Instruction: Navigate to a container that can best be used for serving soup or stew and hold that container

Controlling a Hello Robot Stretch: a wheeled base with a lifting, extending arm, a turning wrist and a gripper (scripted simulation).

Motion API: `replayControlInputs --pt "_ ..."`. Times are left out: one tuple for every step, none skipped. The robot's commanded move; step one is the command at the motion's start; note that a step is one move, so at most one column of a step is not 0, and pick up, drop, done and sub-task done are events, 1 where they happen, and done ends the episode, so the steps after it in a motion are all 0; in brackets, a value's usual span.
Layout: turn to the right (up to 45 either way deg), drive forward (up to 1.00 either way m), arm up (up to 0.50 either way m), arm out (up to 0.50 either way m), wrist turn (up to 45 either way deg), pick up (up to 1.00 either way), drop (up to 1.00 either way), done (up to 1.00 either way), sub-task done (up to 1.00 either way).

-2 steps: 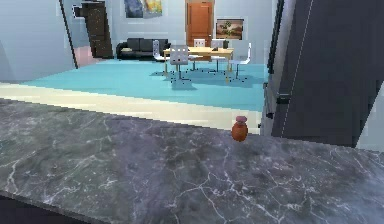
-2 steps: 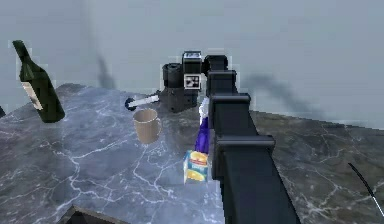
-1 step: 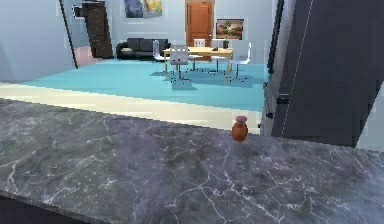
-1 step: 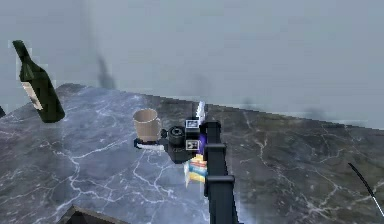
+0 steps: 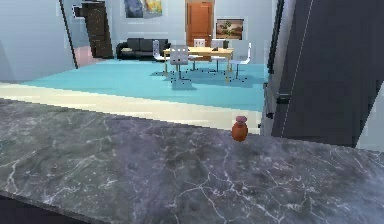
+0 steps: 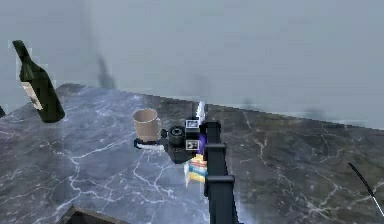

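Note:
A small beige cup-like container [image 6: 147,122] stands on the dark marble countertop [image 6: 290,160] in the arm side view. The dark arm [image 6: 216,185] rises from the bottom edge, and the gripper [image 6: 150,142] lies right at the container's base. I cannot tell whether it holds anything, since the container sits on the counter at the fingers. In the forward view a small brown rounded pot [image 5: 239,129] stands near the far edge of the marble counter [image 5: 120,160].
A dark green bottle [image 6: 35,85] stands at the arm side view's left, with a pale wall [image 6: 230,45] behind the counter. Ahead, a dark tall fridge [image 5: 330,70] rises at the right. Beyond lie a blue rug [image 5: 150,80], a dining table [image 5: 200,52] with white chairs and a dark sofa [image 5: 140,47].

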Motion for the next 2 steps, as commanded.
replayControlInputs --pt "0.0 0.0 0.1 0.0 0.0 0.0 0.0 0.0 0.0" --pt "0.0 0.0 0.0 0.0 0.0 0.0 0.0 1.0 0.0"
